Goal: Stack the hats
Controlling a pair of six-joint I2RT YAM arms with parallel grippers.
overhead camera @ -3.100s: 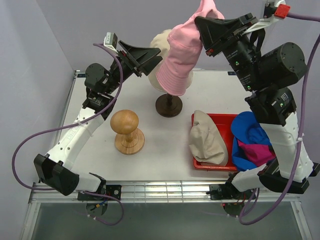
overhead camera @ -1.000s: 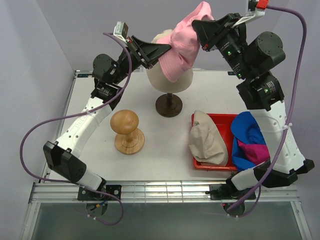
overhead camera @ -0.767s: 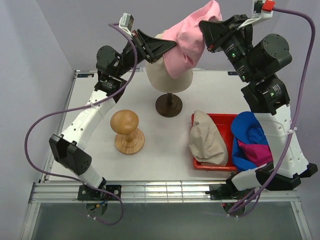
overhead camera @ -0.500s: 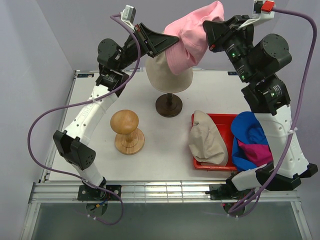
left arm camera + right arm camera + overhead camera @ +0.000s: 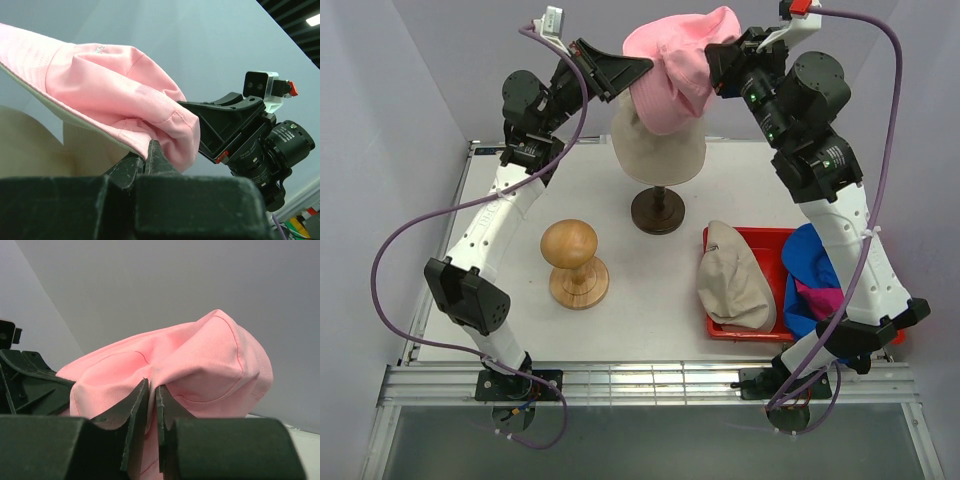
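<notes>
Grey walls, white tabletop [image 5: 520,320]. We count five hats. The pink hat [image 5: 670,70] hangs just above the cream hat on the dark stand, its long axis left to right between the left fingers [image 5: 156,162] and right fingers [image 5: 139,405], each pair pinching its fabric. The beige hat [image 5: 732,275], blue cap [image 5: 820,260] and magenta cap [image 5: 825,300] lie in the one tray [image 5: 765,233], nearer the right arm.

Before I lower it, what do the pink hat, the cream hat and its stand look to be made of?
The pink hat: soft woven cloth, probably cotton, matte; it folds and creases, with stitched seams. The cream hat: matte, looks like cloth, though the texture is too fine to confirm. The stand: dark, glossy, likely turned wood.
</notes>
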